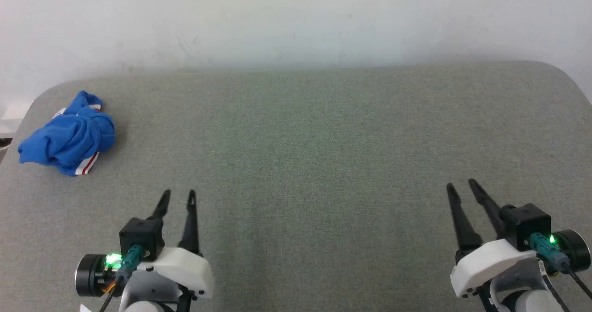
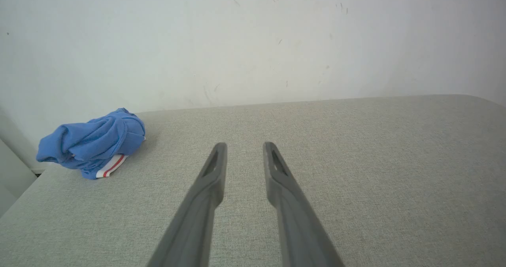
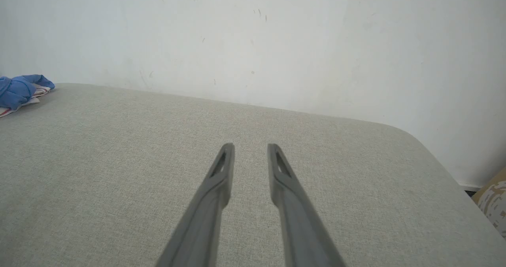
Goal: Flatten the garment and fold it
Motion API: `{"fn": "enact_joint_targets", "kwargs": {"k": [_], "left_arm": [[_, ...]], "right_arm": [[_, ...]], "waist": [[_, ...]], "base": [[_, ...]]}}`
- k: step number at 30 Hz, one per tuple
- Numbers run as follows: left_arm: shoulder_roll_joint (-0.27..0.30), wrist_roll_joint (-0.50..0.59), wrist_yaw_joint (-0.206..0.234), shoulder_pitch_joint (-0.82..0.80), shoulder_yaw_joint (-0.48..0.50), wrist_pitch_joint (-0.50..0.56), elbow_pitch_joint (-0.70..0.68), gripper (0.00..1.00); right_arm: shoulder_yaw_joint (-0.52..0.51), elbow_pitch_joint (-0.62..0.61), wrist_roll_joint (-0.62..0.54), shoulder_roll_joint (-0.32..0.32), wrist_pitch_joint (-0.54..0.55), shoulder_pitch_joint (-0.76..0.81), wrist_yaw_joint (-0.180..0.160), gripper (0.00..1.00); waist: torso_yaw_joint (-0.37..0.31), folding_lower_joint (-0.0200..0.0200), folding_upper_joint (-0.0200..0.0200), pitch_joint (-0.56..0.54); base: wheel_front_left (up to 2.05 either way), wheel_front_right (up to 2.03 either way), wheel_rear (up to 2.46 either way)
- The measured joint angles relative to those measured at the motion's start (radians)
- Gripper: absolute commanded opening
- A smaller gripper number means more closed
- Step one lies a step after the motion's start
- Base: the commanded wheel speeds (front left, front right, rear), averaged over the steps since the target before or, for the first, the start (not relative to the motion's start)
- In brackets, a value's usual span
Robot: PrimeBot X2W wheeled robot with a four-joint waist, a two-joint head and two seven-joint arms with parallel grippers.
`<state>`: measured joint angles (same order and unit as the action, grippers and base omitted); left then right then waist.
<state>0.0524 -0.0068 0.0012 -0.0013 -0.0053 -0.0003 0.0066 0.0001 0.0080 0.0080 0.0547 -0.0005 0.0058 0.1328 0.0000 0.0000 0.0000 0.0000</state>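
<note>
A plain white wall [image 1: 296, 16], lightly scuffed, runs behind the whole scene. Against it stands a broad tabletop [image 1: 323, 141] covered in grey-green woven fabric, with rounded far corners.

The garment [image 1: 69, 138], a royal-blue jersey T-shirt, lies crumpled in a tight heap at the tabletop's far left corner, near the left edge and just short of the wall. A strip of white trim with red stripes pokes out at the heap's near underside, and another bit shows at its far side. No print can be made out in the bundle. From the left wrist view the garment [image 2: 93, 142] sits up and to the left of the fingers. From the right wrist view only its end [image 3: 19, 89] shows, at the left border.

The left claw [image 1: 179, 192] hangs over the near left part of the tabletop, well apart from the garment. Its two long dark fingers are parted by a narrow gap and hold nothing, which the left wrist view confirms [image 2: 245, 145]. The right claw [image 1: 459, 183] hangs over the near right, its fingers likewise slightly apart and empty [image 3: 250, 145], tilted a little leftward.

A small green light [image 1: 112, 258] glows on the left wrist, and another [image 1: 551, 239] on the right.
</note>
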Motion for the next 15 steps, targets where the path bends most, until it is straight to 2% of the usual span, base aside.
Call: {"fn": "enact_joint_targets", "kwargs": {"k": [1, 15], "left_arm": [[0.0, 0.0, 0.0, 0.0, 0.0, 0.0, 0.0, 1.0], [0.0, 0.0, 0.009, 0.0, -0.012, -0.02, 0.004, 1.0]], "right_arm": [[0.0, 0.0, 0.0, 0.0, 0.0, 0.0, 0.0, 1.0], [-0.007, 0.006, 0.007, 0.0, -0.021, 0.0, 0.0, 1.0]], "waist": [[0.0, 0.0, 0.0, 0.0], [-0.001, 0.0, 0.0, 0.002]], "base": [[0.0, 0.0, 0.0], [0.0, 0.0, 0.0]]}}
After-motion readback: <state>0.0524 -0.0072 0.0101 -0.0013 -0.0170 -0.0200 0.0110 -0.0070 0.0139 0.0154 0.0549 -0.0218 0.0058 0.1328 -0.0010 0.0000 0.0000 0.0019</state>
